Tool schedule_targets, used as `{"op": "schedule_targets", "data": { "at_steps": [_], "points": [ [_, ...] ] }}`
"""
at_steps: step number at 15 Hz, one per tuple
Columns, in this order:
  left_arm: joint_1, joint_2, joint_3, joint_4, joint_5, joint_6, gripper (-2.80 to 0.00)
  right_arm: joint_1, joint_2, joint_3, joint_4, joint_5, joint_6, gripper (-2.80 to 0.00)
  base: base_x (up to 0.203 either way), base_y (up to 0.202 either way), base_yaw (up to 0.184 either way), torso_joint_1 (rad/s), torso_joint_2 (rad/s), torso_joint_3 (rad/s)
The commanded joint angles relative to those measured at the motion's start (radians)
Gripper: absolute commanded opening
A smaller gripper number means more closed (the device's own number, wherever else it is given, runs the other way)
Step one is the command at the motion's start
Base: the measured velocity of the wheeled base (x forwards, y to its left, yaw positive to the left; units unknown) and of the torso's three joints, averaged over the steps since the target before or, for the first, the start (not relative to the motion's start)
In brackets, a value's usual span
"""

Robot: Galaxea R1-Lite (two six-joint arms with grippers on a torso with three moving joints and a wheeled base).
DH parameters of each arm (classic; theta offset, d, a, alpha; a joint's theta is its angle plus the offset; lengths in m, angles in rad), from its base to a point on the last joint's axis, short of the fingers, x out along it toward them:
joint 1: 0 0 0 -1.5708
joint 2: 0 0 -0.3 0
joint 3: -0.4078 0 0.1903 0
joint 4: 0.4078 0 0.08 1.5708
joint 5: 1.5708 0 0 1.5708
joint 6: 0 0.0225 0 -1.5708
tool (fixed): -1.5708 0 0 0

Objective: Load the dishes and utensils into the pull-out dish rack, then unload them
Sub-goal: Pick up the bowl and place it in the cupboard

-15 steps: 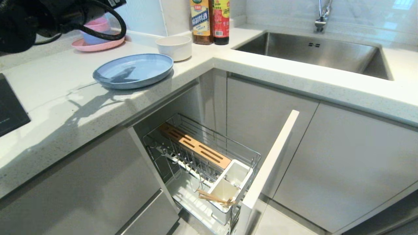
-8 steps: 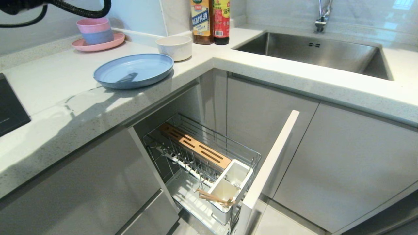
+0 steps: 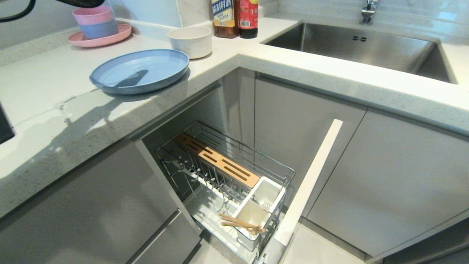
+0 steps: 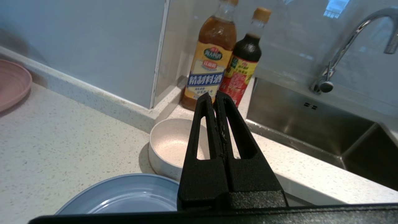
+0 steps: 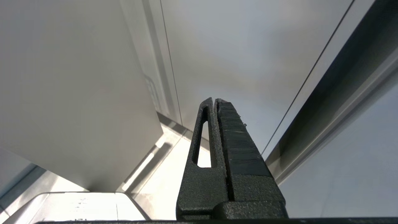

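Risen off the counter, left tool (image 4: 214, 95), pressed closed and empty, hovers above bowl (image 4: 169, 146).

On the table: one light-blue plate (image 3: 139, 71), one off-white bowl (image 3: 190, 41), one pink plate (image 3: 99, 39) carrying two stacked small bowls (image 3: 95, 22), two sauce bottles (image 3: 235, 17). Down in the one pull-out dish rack (image 3: 223, 187): one white utensil caddy, one pair of chopsticks (image 3: 240, 224), one bamboo strip (image 3: 217, 165).

Amber bottle (image 4: 214, 53), far counter corner: blue label band reading 精制料酒; the yellow brand oval above it is illegible. Dark bottle (image 4: 242, 59) to its right: red label print too small to read.
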Motion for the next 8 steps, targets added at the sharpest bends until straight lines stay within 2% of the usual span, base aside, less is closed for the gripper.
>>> {"op": "schedule_targets", "data": {
  "at_steps": [1,5,8],
  "points": [
    [-0.001,-0.001,0.000,-0.001,0.001,0.000,-2.80,0.000,0.000,0.002,0.000,0.000,0.000,-2.80,0.000,0.000,0.000,-0.003,0.00,-0.201],
    [-0.001,-0.005,0.000,-0.007,0.001,0.000,-2.80,0.000,0.000,0.002,0.000,0.000,0.000,-2.80,0.000,0.000,0.000,0.001,0.00,-0.197],
    [-0.001,-0.012,0.000,-0.015,-0.001,0.001,-2.80,0.000,0.000,0.002,0.000,0.000,0.000,-2.80,0.000,0.000,0.000,0.005,0.00,-0.087]
  ]
}}
